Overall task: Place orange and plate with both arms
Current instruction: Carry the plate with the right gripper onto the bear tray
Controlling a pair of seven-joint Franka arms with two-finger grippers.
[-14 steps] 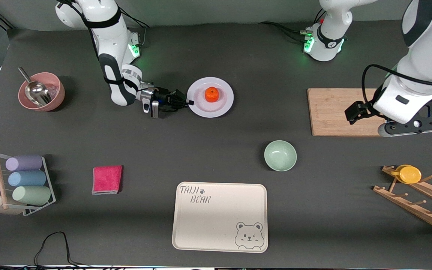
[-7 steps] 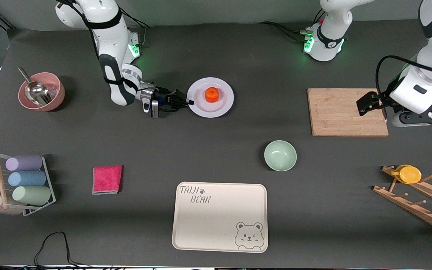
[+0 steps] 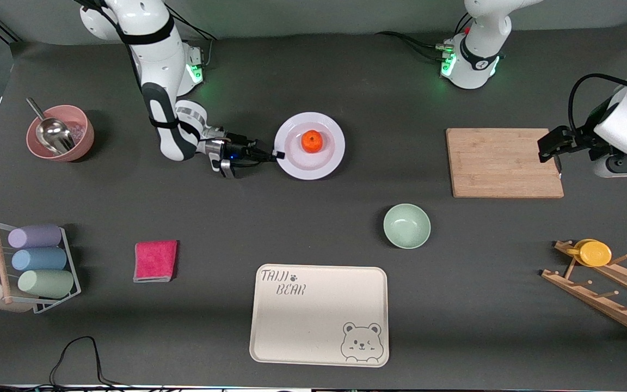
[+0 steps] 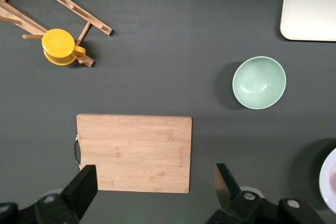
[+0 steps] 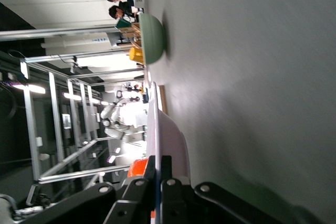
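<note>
The white plate (image 3: 313, 167) is in the middle of the table with the orange (image 3: 312, 141) resting in its centre. My right gripper (image 3: 276, 155) is shut on the plate's rim at the edge toward the right arm's end. In the right wrist view the rim (image 5: 169, 129) sits pinched between the fingers and looks raised off the table, with the orange (image 5: 137, 168) partly hidden by them. My left gripper (image 3: 555, 155) is open and empty, up over the edge of the wooden cutting board (image 3: 504, 162) at the left arm's end; it also shows in the left wrist view (image 4: 155, 187).
A pale green bowl (image 3: 406, 225) and the cream bear tray (image 3: 319, 313) lie nearer the front camera. A wooden rack with a yellow cup (image 3: 595, 252) is at the left arm's end. A pink bowl with a scoop (image 3: 60, 132), a red cloth (image 3: 155, 260) and a cup rack (image 3: 30, 267) are at the right arm's end.
The plate with the orange has shifted slightly toward the left arm's end and looks lifted. The left gripper has moved toward its own end of the table.
</note>
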